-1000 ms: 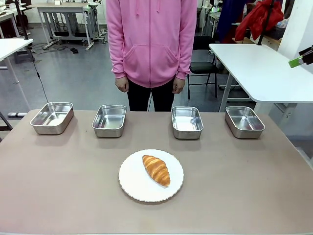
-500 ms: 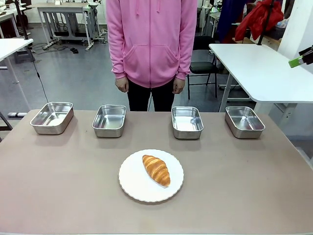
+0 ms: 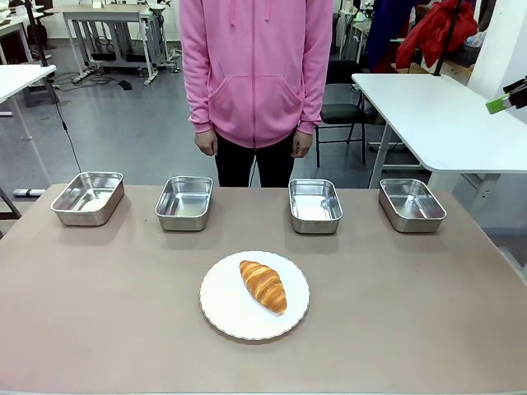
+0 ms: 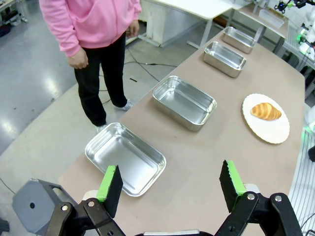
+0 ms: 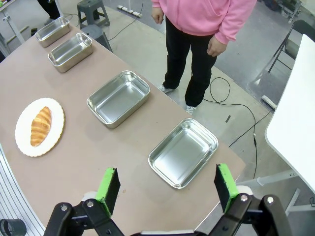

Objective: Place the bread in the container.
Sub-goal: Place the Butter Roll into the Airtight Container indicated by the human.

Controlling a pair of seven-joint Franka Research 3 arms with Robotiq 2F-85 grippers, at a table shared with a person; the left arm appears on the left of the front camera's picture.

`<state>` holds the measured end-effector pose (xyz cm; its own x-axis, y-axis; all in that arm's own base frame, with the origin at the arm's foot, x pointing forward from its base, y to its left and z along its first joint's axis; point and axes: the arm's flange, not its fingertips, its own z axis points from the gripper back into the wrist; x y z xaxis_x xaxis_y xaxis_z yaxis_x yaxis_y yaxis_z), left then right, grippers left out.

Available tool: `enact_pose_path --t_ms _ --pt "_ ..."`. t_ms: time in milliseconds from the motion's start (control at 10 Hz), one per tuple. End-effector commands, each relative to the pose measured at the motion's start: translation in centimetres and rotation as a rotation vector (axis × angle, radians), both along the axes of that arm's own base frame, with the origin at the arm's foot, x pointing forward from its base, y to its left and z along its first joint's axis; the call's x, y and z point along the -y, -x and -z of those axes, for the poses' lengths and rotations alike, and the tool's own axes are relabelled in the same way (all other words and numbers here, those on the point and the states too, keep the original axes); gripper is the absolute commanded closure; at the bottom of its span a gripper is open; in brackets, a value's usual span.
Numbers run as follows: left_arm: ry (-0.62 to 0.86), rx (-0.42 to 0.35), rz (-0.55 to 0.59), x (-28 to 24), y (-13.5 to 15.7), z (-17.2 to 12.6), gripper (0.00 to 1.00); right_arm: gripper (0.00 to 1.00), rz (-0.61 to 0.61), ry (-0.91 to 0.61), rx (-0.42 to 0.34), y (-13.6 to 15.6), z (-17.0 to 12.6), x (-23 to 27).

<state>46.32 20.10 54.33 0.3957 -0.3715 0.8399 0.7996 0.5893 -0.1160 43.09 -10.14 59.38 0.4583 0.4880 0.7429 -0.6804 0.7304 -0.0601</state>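
On a round white plate [image 3: 226, 317] lies the golden-brown ridged croissant [image 3: 263, 285]; the left gripper [image 4: 170, 179] and right gripper [image 5: 167, 182] hang spread wide. Best to straddle its thick middle crosswise, squeezing gently.

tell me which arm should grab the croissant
Right, only slightly: left claw and right claw are both open and well off, but the croissant sits right of the plate's middle.

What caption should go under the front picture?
Croissant on a white plate, four steel pans lined up behind, person in pink standing opposite.
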Motion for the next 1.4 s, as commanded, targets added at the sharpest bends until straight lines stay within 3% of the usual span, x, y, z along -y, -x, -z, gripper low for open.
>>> enact_pose_path --t_ms 0,1300 --pt "0.004 0.004 0.002 0.09 -0.07 -0.02 0.00 0.00 -0.011 -0.014 0.011 -0.11 0.00 0.10" --pt "0.004 0.004 0.002 0.09 -0.07 -0.02 0.00 0.00 -0.011 -0.014 0.011 -0.11 0.00 0.10"
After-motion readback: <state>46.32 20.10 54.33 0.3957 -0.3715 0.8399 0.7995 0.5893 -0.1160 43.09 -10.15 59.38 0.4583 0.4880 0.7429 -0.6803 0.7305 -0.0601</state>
